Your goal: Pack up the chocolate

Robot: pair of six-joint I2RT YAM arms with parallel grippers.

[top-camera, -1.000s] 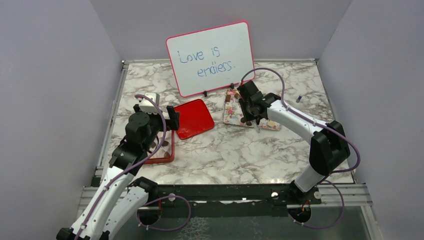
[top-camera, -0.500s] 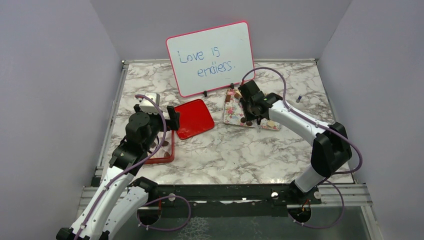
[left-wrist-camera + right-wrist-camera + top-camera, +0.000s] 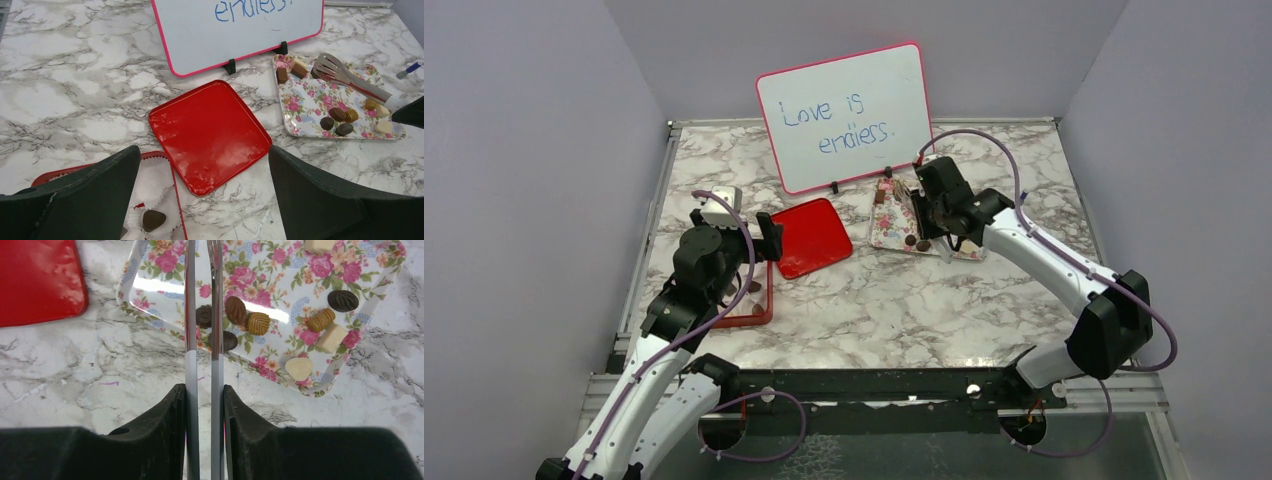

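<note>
Over the tray (image 3: 280,270), the right gripper (image 3: 205,395) clamps tongs (image 3: 190,315), likely because the chocolate (image 3: 236,310) lying there is too small to pinch directly. The left gripper (image 3: 202,172) hangs wide open above the box (image 3: 176,200).

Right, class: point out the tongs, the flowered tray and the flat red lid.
tongs (image 3: 333,68): left wrist view, on the slotted head.
flowered tray (image 3: 310,102): left wrist view, on its bare floral middle.
flat red lid (image 3: 210,134): left wrist view, on its glossy centre.

Pink-framed whiteboard (image 3: 845,117), blue handwriting reading "Love is endless."
</note>
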